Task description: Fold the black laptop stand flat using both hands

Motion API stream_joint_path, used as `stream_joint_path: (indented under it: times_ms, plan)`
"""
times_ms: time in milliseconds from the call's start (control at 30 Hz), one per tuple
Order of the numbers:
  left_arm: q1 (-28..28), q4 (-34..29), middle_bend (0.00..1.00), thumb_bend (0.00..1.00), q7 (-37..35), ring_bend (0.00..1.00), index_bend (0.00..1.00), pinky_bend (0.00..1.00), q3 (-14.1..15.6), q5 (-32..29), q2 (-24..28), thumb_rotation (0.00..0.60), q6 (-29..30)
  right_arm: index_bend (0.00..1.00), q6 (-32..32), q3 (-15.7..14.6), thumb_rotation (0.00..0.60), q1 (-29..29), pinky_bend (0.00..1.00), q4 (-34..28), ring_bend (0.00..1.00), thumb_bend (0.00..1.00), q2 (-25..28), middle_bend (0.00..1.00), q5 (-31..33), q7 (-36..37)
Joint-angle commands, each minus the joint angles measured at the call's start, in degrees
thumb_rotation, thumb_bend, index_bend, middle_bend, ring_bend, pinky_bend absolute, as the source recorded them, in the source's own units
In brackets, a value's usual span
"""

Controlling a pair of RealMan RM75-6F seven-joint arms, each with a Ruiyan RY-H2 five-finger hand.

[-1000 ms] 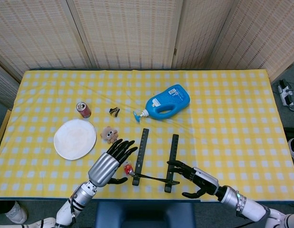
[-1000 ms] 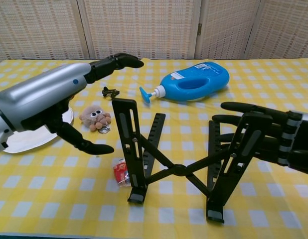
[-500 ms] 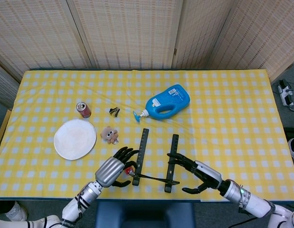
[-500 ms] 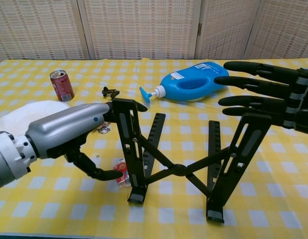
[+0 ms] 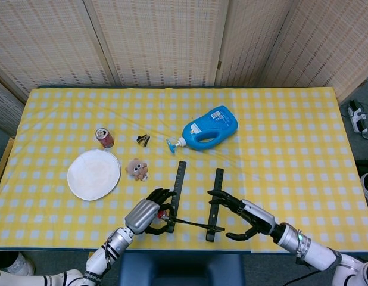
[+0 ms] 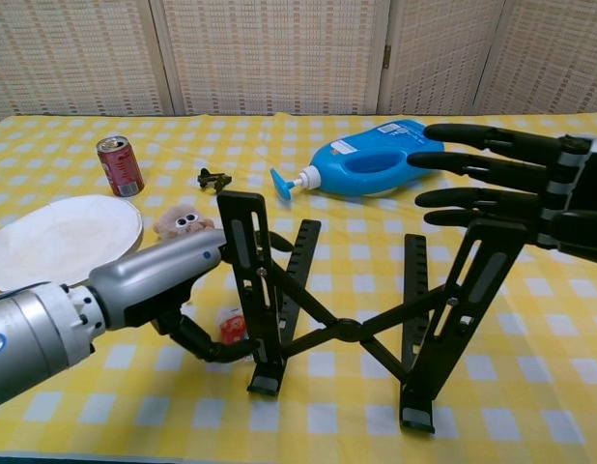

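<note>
While the black laptop stand sits unfolded near the front edge of the tabletop, both hands are right up against it. It's standing on its feet with the two slotted rails raised and the crossed struts meeting at a pivot in the middle (chest view shows this best).

Left hand is at the left rail, fingers reaching around the upper part of it and thumb curled underneath toward the base. Looks like it's touching the rail, but I honestly cannot tell if it's a real grip or just resting there, since the rail hides the fingertips.

Right hand is at the top of the right rail with fingers stretched out straight and spread apart, holding nothing. From the head view the same hand sits just right of the stand, thumb hooked down away from the fingers.

Other stuff on the yellow checked cloth: a blue pump bottle lying on its side behind the stand, a red soda can upright at the left, a white plate in front of the can, a small plush toy just beside the plate, a tiny dark clip thing between can and bottle, and a little red object right by the left rail's foot.
</note>
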Motion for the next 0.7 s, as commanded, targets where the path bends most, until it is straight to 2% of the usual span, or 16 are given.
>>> stream_joint_path:
  times_ms: [33,700]
  plan:
    - [0.14,0.34,0.14,0.36,-0.01,0.06,0.47,0.0,-0.16,-0.59,-0.38,0.6,-0.04,0.0,-0.12,0.06,0.6,0.04,0.02,0.09,0.1,0.33,-0.07,0.01,0.02,0.15]
    - [1.2,1.37,0.17,0.4,-0.58,0.07,0.55,0.0,0.25,-0.98,-1.28,0.6,0.93,0.0,-0.42,0.05,0.6,-0.24,0.02,1.11,0.1,0.33,-0.91,0.01,0.04,1.2]
